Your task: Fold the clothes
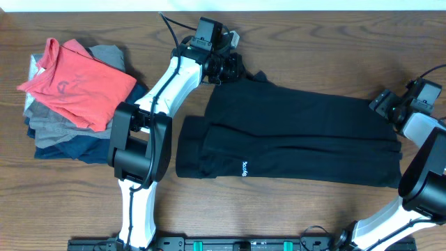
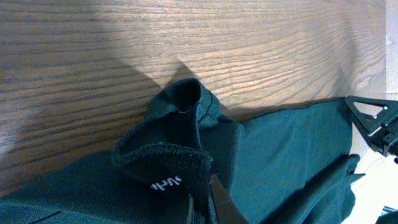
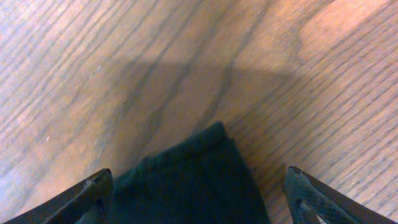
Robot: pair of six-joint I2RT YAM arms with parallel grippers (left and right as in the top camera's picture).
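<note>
Surroundings: coral-red shirt [image 1: 73,80] atop a grey and navy pile [image 1: 66,139] at the left end of the counter [image 1: 313,42].
Black shirt [image 1: 293,136]: folded lengthwise mid-counter, white logo facing up.
Left pincer [image 1: 233,68]: clamped on the shirt's bunched far-left corner; only its wrist view shows white lettering there.
Right pincer [image 3: 199,186]: jaws apart, straddling the shirt's right corner; tips indistinct from overhead.

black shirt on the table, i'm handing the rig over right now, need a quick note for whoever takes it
Left claw: shut, pinching a bunched bit of the black shirt at its far edge.
Right claw: open, straddling a corner at the shirt's right end, not gripping.
Shirt: flat on the table, in a long layered band, logo up.
Done: lengthwise folds, it seems.
Left: fold the band across. The pile of other clothes sits apart.
</note>
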